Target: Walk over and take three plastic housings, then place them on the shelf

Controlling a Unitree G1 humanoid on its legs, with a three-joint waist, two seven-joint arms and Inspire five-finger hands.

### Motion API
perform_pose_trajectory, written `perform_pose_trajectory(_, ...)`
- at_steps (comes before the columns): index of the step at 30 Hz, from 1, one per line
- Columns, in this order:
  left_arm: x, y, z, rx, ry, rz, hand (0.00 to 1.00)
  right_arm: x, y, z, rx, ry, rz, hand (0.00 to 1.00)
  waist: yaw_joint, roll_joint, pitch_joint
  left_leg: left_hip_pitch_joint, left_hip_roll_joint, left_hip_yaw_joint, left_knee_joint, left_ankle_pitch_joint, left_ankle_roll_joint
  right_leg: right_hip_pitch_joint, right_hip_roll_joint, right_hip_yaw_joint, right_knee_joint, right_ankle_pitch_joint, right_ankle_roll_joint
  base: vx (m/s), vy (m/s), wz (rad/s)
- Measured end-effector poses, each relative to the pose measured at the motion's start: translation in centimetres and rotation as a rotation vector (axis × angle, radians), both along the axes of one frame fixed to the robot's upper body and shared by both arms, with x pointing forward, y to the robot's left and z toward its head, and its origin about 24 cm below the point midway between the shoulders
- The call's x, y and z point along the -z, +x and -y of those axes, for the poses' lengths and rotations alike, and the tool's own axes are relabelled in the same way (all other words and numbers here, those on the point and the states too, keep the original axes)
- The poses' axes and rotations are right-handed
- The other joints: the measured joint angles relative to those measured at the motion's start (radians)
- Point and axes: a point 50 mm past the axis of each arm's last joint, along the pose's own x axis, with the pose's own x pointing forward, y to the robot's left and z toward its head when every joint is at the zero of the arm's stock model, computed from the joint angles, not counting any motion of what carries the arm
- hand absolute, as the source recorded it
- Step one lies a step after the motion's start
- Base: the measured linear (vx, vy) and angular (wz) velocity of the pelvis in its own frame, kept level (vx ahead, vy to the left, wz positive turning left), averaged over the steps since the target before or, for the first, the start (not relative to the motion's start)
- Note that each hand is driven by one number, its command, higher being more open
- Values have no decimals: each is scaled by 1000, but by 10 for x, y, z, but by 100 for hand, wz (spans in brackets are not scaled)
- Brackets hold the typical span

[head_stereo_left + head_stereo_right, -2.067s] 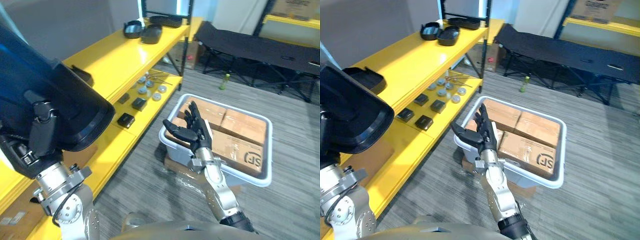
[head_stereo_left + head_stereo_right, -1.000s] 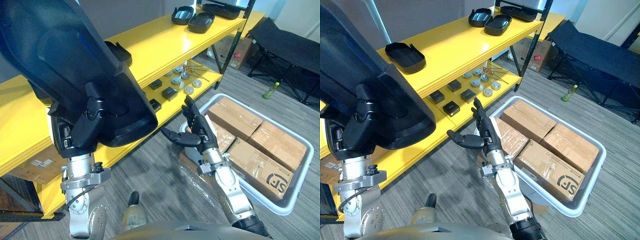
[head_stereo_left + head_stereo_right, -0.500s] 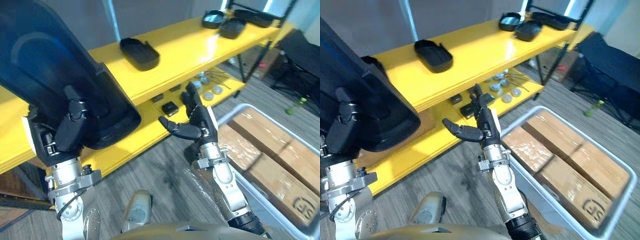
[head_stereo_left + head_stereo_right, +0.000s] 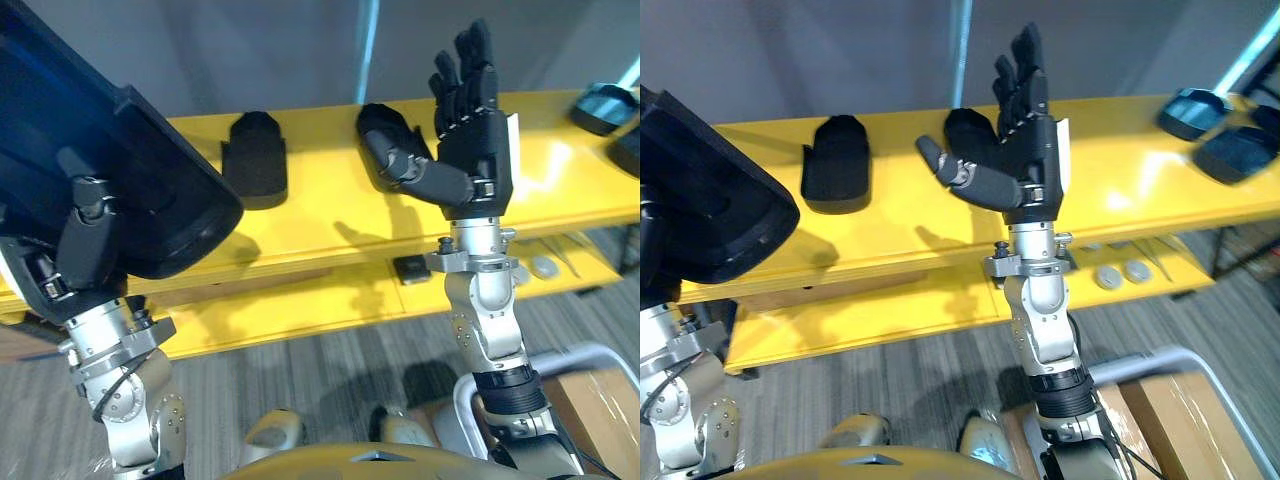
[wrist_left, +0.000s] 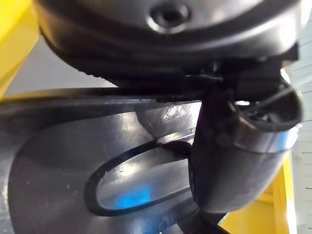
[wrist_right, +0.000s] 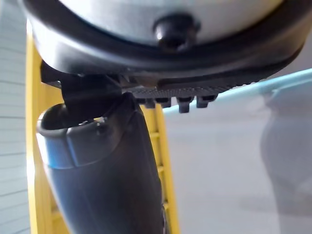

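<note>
My left hand (image 4: 85,245) is shut on a large black plastic housing (image 4: 130,160), held up at the left in front of the yellow shelf (image 4: 310,215); in the left wrist view its thumb (image 5: 234,161) presses on the housing's dark glossy surface (image 5: 58,165). My right hand (image 4: 470,110) is raised upright before the shelf, fingers straight, open and holding nothing. Two more black housings lie on the shelf top: one (image 4: 255,155) left of centre, the other (image 4: 970,135) partly hidden behind the right hand's thumb.
Further black housings (image 4: 1190,105) sit at the shelf's right end. The lower shelf board (image 4: 300,305) carries a small black block (image 4: 410,268) and metal discs (image 4: 1107,277). A white tub (image 4: 590,355) with cardboard boxes stands on the carpet at the lower right.
The camera has swung to face the shelf squarely. My right hand has risen from low by the tub to upright before the shelf top. The left hand keeps its hold on the housing.
</note>
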Motion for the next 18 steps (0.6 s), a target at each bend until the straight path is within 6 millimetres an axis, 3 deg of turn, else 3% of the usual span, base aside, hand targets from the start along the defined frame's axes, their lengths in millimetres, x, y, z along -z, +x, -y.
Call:
perform_pose_trajectory(4, -2, 3, 6, 72, 44, 14, 0, -6, -6, 23, 89, 31, 32, 100, -19, 0, 0, 4, 48, 187, -87, 62, 5, 48, -1, -69, -71, 12, -18, 110, -115, 53)
perform_pose_trajectory(6, 0, 4, 12, 107, 41, 8, 0, -2, -18, 35, 127, 70, 28, 100, -20, 0, -1, 18, 48, 206, -120, 78, 9, 66, -6, -80, -90, 12, -18, 37, -12, 19)
perform_pose_trajectory(10, 3, 4, 15, 126, 34, -7, 0, 17, -34, 37, 140, 103, -37, 100, -35, -5, -7, 14, 36, 216, -127, 95, 13, 79, -18, -90, -114, 17, -11, 6, 33, 11)
perform_pose_trajectory(13, 6, 8, 24, 159, 20, -24, 0, 29, -37, 40, 127, 129, -99, 100, -62, -17, -12, 0, 5, 248, -165, 156, 14, 83, -70, -125, -142, 34, -8, -50, 79, 42)
perform_pose_trajectory(14, 10, 10, 25, 160, 24, -47, 0, 30, -37, 42, 126, 124, -107, 100, -81, -24, -9, -56, -14, 273, -86, 135, 32, 85, -108, -149, -145, 43, 3, -94, 154, 66)
perform_pose_trajectory(15, 14, 12, 26, 162, 39, -72, 0, 32, -36, 44, 124, 152, -116, 100, -88, -24, -6, -110, 38, 324, 30, 124, 37, 83, -139, -162, -120, 42, 3, -123, 214, 59)
perform_pose_trajectory(17, 23, 15, 25, 156, 17, -113, 0, 36, -34, 42, 94, 211, -133, 100, -91, -44, 6, -143, 127, 340, 148, 144, 22, 82, -208, -156, -77, 38, 7, -120, 290, 13)
perform_pose_trajectory(18, 29, 15, 24, 149, 3, -136, 0, 37, -32, 39, 52, 253, -138, 100, -93, -50, 9, -141, 165, 329, 178, 171, 20, 78, -258, -138, -57, 32, 31, -84, 319, -11)
